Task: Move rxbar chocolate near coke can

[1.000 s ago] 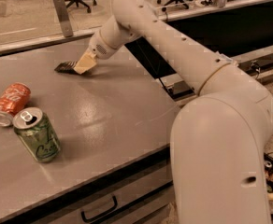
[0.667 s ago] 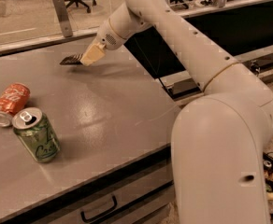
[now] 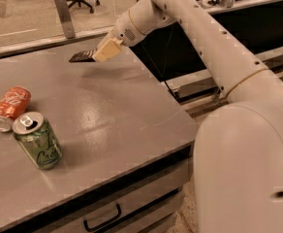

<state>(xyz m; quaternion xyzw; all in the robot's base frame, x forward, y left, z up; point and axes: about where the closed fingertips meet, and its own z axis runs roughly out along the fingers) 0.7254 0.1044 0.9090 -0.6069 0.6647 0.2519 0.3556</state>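
Observation:
The rxbar chocolate (image 3: 81, 57) is a small flat dark bar, held in my gripper (image 3: 102, 53) and sticking out to the left, lifted above the far part of the grey table (image 3: 117, 110). The gripper is shut on its right end. The coke can (image 3: 9, 108) lies on its side at the table's left edge, orange-red with white script. It is well to the left of and nearer than the gripper.
A green can (image 3: 38, 140) stands upright just in front and right of the coke can, almost touching it. My white arm (image 3: 204, 42) spans the right side of the view. A drawer handle (image 3: 102, 218) shows under the table's front edge. Office chairs stand behind.
My gripper has lifted the bar off the table and carried it up and slightly farther back. The cans have not moved.

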